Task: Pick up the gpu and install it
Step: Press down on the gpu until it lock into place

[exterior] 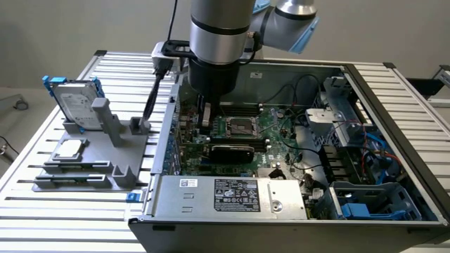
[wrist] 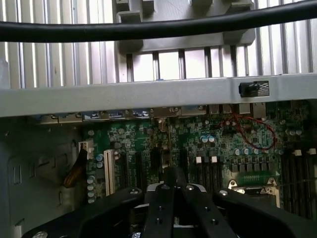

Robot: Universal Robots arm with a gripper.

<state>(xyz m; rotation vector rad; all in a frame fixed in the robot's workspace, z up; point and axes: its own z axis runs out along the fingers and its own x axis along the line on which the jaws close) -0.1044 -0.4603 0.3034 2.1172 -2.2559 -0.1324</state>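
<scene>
Jaws of the gripper [wrist: 173, 184] are shut, empty, above the motherboard [exterior: 271, 124]. The gpu [exterior: 231, 153] lies below them, beside the CPU socket [exterior: 237, 127], its long axis along that socket's edge.

The gpu [exterior: 231, 153] is a small thin card with a black cover that has round corners. It is inside the open computer case [exterior: 393, 89], low down on the green board [exterior: 277, 132] (the big flat one full of tiny parts). It lies long and level, left of the case's middle in the exterior view. It sits just past the silver box at the case's near edge. It is nearer the case wall on the exterior view's left than the wall on the right. Its green part and metal end are too hidden to tell.
</scene>
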